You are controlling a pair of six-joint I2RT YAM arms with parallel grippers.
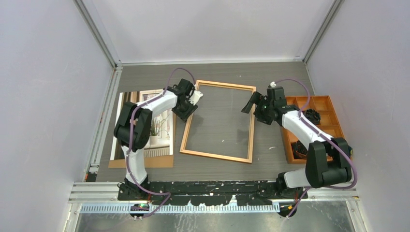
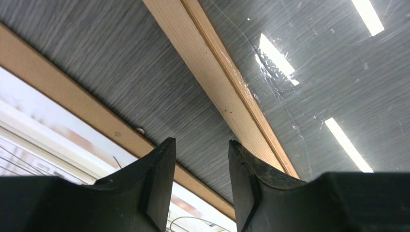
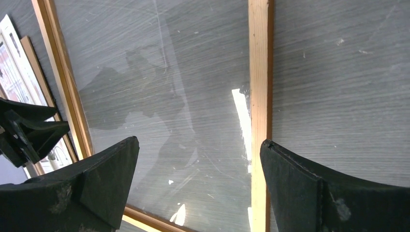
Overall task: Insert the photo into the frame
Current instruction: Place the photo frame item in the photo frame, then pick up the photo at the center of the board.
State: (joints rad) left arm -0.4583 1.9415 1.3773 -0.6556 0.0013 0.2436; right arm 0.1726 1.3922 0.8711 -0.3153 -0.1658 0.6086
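Left tool (image 2: 200, 145) half-open, empty; right tool (image 3: 197, 142) spread wide, empty, over frame (image 1: 216, 157) rail. Photo (image 1: 163, 126) lies flat just left of left tool (thin, limp, slippery paper): probably best pinched gently at an edge.

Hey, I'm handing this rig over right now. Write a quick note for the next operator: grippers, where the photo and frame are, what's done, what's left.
Left gripper: partly open, empty, low by the frame's left rail near its middle.
Right gripper: wide open, empty, above the frame's right rail.
Frame: flat on the table between the arms, with nothing on the glass.
Photo: picture side up on the brown backing board, left of the frame with a strip of table between them.
Done: photo not yet picked up.
Left: grasp the photo and lay it into the frame.
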